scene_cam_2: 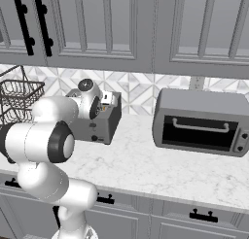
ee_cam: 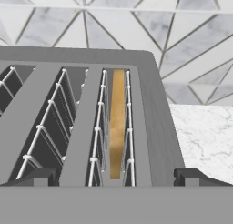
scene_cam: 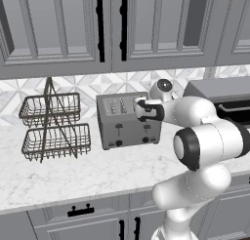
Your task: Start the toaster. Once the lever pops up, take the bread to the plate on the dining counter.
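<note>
Inside, bread upright in toaster end slot, tool released above it.

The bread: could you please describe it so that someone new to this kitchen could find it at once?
Find the grey toaster on the marble counter, between the wire basket rack and the toaster oven. The bread stands on edge in its slot nearest the oven, a thin golden-tan slice; the neighbouring slots hold only wire guides.
</note>
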